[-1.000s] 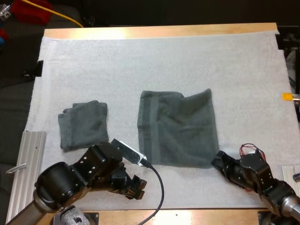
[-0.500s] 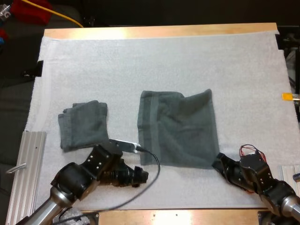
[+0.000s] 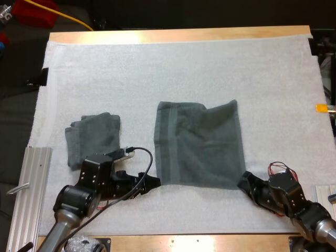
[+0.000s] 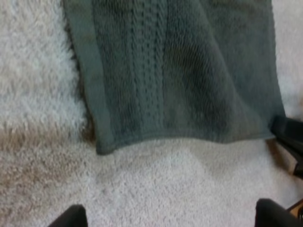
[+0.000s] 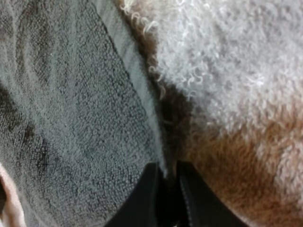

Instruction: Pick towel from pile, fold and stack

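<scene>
Grips the towel (image 3: 199, 144) by its near right corner in the closed right hand (image 3: 244, 182); holds the left hand (image 3: 151, 182) open, empty, just short of the near left corner

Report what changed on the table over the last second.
The left gripper moved forward, up to the near left corner of the spread towel. Its fingers are open and not yet on the cloth. Nothing was taken hold of or let go. The right gripper stayed clamped on that towel's near right corner. The spread towel and the folded towel did not move.
</scene>
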